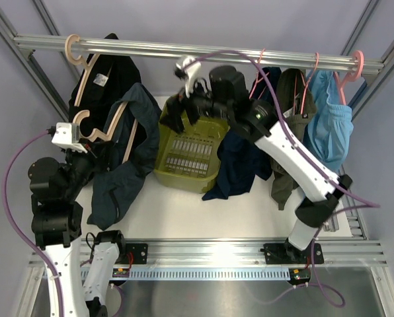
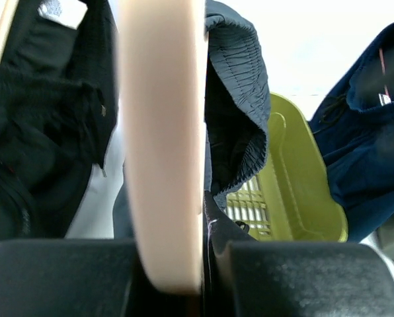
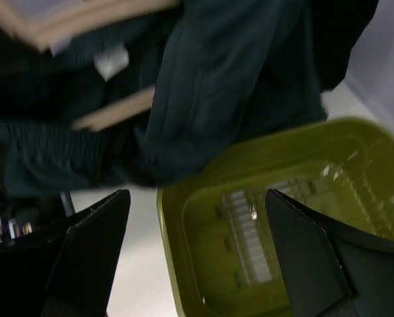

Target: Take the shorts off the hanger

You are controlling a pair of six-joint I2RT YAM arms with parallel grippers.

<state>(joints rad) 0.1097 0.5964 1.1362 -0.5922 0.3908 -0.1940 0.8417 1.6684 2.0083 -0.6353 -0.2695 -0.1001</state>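
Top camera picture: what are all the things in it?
rail: one, silver, top
black garment: one, black, hanging far left
held hanger: one, beige, left
pink hangers: three, on the rail, right
teal-slate shorts: one, dark, draped on the held hanger
navy shorts: one, blue, right of basket
olive-green pair: one, further right
light-blue pair: one, far right
basket: one, yellow-green, centre
left end effector: shut on held hanger
right end effector: open, over basket

No text, brand, number or sign can be read. A small white tag point(image 1: 101, 79) is seen on the black garment point(image 1: 111, 59) hung towards the far left corner of the counter, but any print on it is blurred beyond reading. A small pale label point(image 2: 384, 99) on the navy shorts point(image 2: 369, 158) is likewise illegible.
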